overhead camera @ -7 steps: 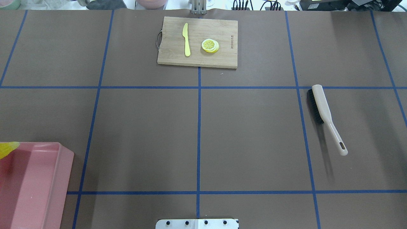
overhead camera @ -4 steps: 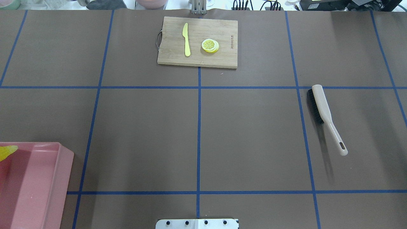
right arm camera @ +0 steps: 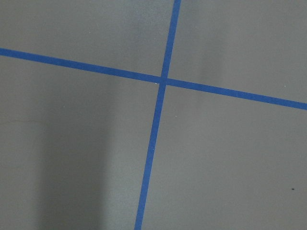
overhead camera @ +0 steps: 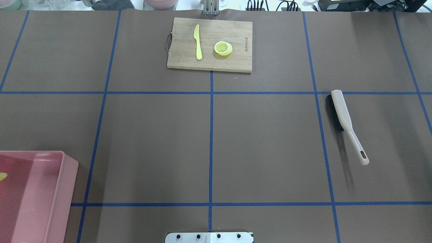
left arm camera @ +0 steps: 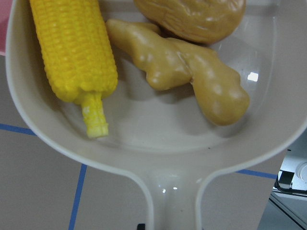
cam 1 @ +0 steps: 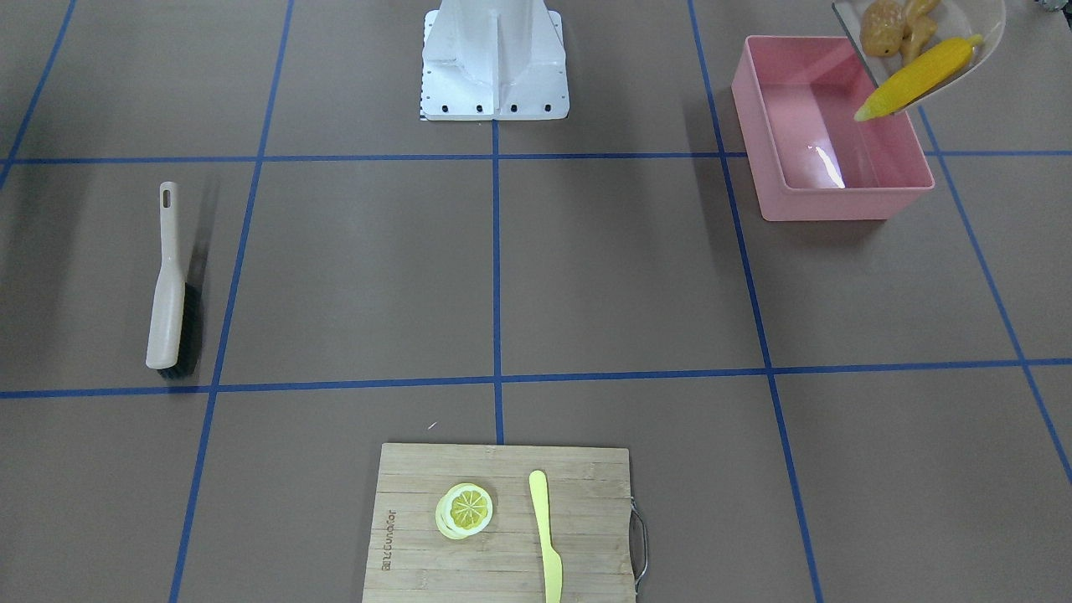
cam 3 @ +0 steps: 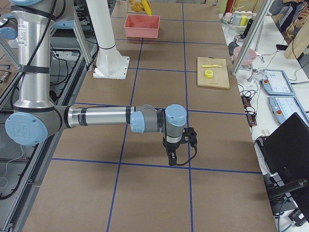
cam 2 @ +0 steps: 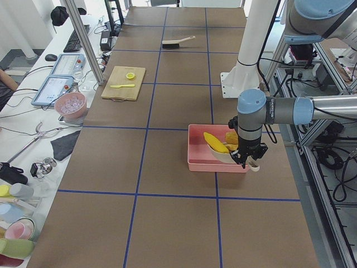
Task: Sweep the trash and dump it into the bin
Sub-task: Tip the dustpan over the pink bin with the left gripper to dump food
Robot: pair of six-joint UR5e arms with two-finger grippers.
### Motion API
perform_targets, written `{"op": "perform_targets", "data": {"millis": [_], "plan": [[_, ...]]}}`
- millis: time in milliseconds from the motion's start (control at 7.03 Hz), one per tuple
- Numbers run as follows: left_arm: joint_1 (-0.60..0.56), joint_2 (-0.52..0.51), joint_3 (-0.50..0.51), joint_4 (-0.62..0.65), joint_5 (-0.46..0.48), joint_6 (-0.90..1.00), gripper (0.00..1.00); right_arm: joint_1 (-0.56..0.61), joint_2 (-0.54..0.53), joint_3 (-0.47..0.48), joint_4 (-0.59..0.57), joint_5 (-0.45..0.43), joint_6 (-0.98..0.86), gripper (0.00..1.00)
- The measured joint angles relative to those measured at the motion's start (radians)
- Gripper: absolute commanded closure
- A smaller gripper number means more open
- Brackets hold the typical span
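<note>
The beige dustpan [left arm camera: 158, 139] hangs tilted over the pink bin [cam 1: 846, 205], held by its handle in my left gripper [cam 2: 249, 162]. In the pan lies the trash: a yellow corn cob [left arm camera: 74, 52], a tan ginger root [left arm camera: 192, 76] and a brown potato [left arm camera: 192, 17]. The corn cob [cam 1: 913, 79] juts out past the pan's lip above the bin's inside. Only its tip [overhead camera: 2, 176] shows in the overhead view, at the left edge over the bin [overhead camera: 64, 189]. My right gripper [cam 3: 173, 159] hovers low over bare table far from the bin; I cannot tell if it is open or shut.
A beige brush with black bristles [overhead camera: 344, 121] lies on the table's right side. A wooden cutting board [overhead camera: 236, 60] at the far edge carries a lemon slice [overhead camera: 223, 48] and a pale yellow knife [overhead camera: 197, 42]. The robot's white base [cam 1: 494, 59] stands mid-table.
In the overhead view the corn's tip has slid down along the left edge, deeper over the bin, and less of it shows. Brush and board have not moved.
</note>
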Motion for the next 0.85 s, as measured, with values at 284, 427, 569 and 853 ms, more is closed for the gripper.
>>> {"op": "perform_targets", "data": {"millis": [284, 427, 569, 853], "plan": [[0.015, 0.005, 0.000, 0.015, 0.036, -0.002, 1.00, 0.000, -0.001, -0.001, 0.000, 0.000, 0.000, 0.00], [0.032, 0.005, 0.000, 0.021, 0.055, -0.009, 1.00, 0.000, -0.001, -0.003, 0.000, 0.000, 0.000, 0.00], [0.054, 0.000, -0.001, 0.023, 0.067, -0.026, 1.00, 0.000, -0.001, -0.005, 0.000, -0.001, 0.000, 0.00], [0.102, -0.017, -0.002, 0.026, 0.080, -0.079, 1.00, 0.000, -0.002, -0.006, 0.000, 0.000, 0.000, 0.00]]}}
